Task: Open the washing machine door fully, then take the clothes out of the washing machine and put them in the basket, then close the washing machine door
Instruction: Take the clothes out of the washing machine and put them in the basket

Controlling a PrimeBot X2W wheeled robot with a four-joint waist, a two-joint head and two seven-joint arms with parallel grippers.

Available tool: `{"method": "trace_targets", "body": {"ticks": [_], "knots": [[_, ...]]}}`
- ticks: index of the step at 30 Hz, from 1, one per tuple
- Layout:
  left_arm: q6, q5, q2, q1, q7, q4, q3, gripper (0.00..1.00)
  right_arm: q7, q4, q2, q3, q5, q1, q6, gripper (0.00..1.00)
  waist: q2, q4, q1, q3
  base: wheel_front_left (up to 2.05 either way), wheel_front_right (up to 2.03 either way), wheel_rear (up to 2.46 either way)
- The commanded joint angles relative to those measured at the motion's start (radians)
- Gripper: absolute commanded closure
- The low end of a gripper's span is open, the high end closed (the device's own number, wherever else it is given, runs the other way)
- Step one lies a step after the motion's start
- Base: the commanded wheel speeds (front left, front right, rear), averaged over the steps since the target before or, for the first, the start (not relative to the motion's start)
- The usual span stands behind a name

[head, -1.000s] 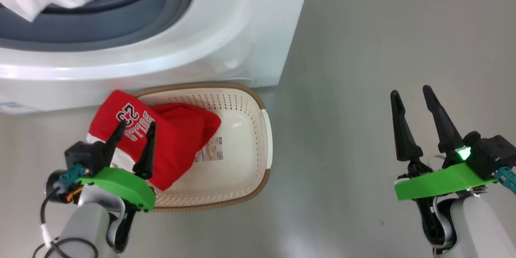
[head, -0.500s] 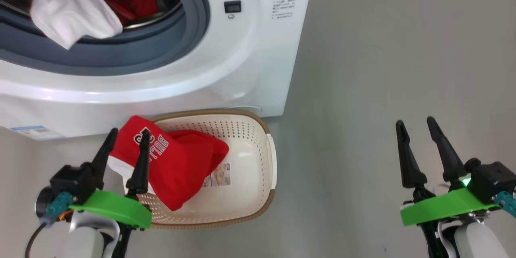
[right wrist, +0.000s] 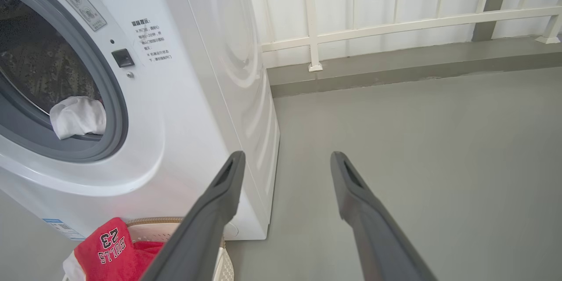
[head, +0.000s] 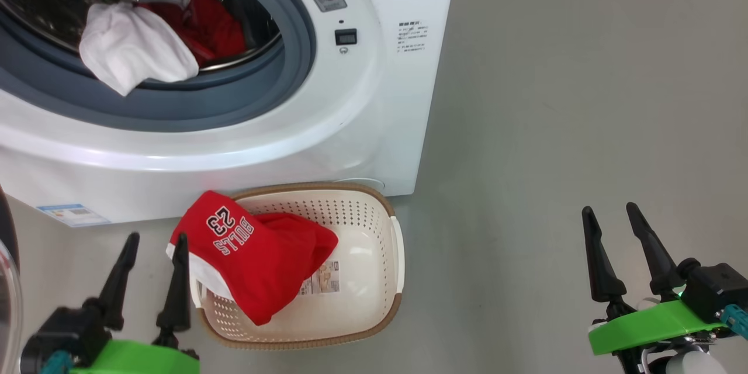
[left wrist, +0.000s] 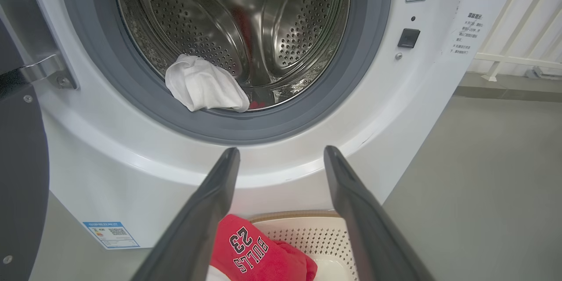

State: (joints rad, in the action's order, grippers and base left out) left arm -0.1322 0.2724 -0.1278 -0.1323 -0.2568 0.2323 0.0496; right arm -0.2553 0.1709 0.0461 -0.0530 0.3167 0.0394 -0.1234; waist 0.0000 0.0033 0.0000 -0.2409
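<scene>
The washing machine (head: pixel 362 105) stands open, its door (left wrist: pixel 17 175) swung out to the left. A white garment (head: pixel 134 55) hangs over the grey gasket, with red cloth (head: pixel 216 29) behind it in the drum. The red "BULLS 23" jersey (head: pixel 257 257) lies in the basket (head: pixel 385 228), draped over its left rim. My left gripper (head: pixel 158 238) is open and empty, just left of the basket and clear of the jersey. In the left wrist view the left gripper (left wrist: pixel 281 151) points at the drum opening. Far right over the floor, my right gripper (head: pixel 609 208) is open and empty.
The basket sits on grey floor against the machine's front, below the drum opening. A blue label sticker (head: pixel 73 214) marks the machine's lower left. A white railing (right wrist: pixel 395 26) and a raised kerb run behind the machine on the right.
The head camera has tilted up, showing more of the drum. My left gripper has drawn back and left, off the jersey. The right gripper keeps its pose, still open.
</scene>
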Motion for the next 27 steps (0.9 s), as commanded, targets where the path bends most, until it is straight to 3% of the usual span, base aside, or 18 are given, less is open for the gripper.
{"method": "trace_targets", "body": {"ticks": [1, 19, 27], "knots": [[0.002, -0.008, -0.007, 0.019, -0.005, -0.042, 0.045, 0.00, -0.006, -0.024, 0.004, 0.017, 0.001, -0.009, -0.007, 0.00, 0.0000, -0.003, 0.0000, 0.008, 0.00, 0.00, 0.00], [0.002, -0.012, 0.018, 0.060, -0.005, -0.070, 0.064, 0.00, -0.006, -0.026, 0.004, 0.017, 0.004, -0.021, -0.007, 0.00, 0.0000, -0.001, 0.0000, 0.016, 0.00, 0.00, 0.00], [0.002, -0.042, -0.009, -0.022, -0.005, -0.017, 0.034, 0.00, -0.006, -0.029, 0.004, 0.026, 0.011, 0.003, -0.007, 0.00, 0.0000, -0.003, 0.0000, -0.026, 0.00, 0.00, 0.00]]}}
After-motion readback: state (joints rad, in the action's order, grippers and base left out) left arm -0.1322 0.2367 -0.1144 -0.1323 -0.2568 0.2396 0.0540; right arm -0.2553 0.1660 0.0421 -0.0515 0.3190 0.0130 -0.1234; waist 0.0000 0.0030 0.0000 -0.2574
